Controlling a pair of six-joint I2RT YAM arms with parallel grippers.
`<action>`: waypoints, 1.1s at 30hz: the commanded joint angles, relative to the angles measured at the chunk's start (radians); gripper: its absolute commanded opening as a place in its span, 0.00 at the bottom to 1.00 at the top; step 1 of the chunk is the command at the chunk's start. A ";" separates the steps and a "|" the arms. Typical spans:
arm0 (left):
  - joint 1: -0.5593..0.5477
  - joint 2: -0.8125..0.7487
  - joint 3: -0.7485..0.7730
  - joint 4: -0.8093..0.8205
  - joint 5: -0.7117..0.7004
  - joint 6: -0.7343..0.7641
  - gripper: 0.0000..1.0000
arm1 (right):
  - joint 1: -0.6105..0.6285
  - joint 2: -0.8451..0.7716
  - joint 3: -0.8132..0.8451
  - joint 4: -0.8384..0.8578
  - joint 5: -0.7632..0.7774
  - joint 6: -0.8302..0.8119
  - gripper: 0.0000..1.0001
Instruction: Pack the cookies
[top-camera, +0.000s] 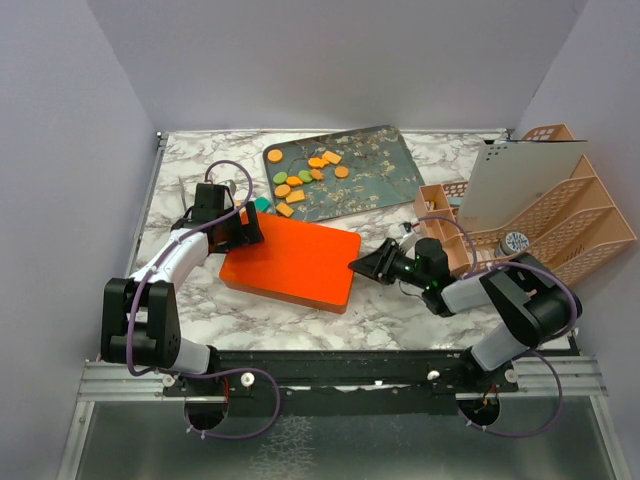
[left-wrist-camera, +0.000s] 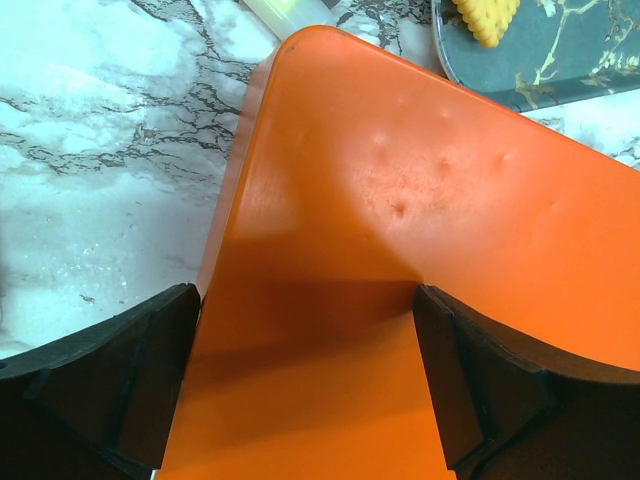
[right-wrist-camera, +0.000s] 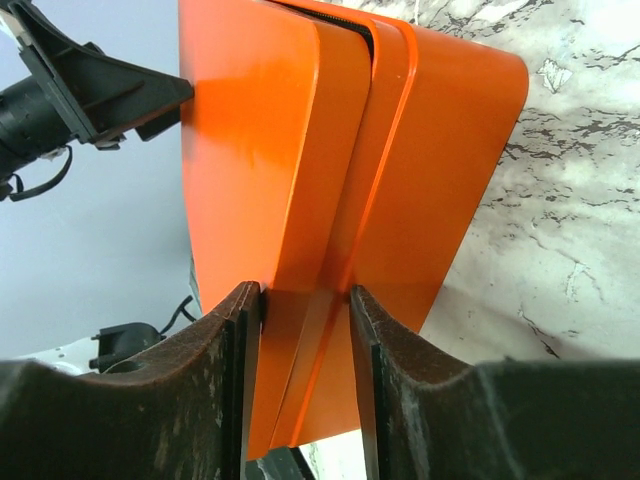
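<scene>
The cookies (top-camera: 305, 175), mostly orange with a few green, lie loose on a dark floral tray (top-camera: 380, 170) at the back. One yellow-orange cookie (left-wrist-camera: 487, 18) shows in the left wrist view. A closed orange box (top-camera: 295, 262) lies in front of the tray. My left gripper (top-camera: 245, 225) is open at the box's back-left corner. One finger hangs beside the box's edge (left-wrist-camera: 380, 200) and the other stands over its top. My right gripper (top-camera: 362, 265) is at the box's right end, its pads pressed on lid and base (right-wrist-camera: 300, 150).
A peach file rack (top-camera: 540, 220) with a white board (top-camera: 520, 185) leaning on it fills the right side, close behind my right arm. A teal block (top-camera: 261, 203) lies between the tray and my left gripper. Grey walls enclose the marble table.
</scene>
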 joint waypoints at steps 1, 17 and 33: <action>-0.025 -0.023 0.013 -0.009 0.050 -0.036 0.94 | 0.003 -0.076 0.044 -0.284 -0.012 -0.100 0.31; -0.025 -0.006 0.050 -0.019 0.061 -0.066 0.90 | 0.045 -0.349 0.114 -0.676 0.063 -0.160 0.69; -0.036 -0.088 -0.051 -0.019 0.049 -0.053 0.90 | 0.099 -0.376 0.058 -0.706 0.047 -0.167 0.52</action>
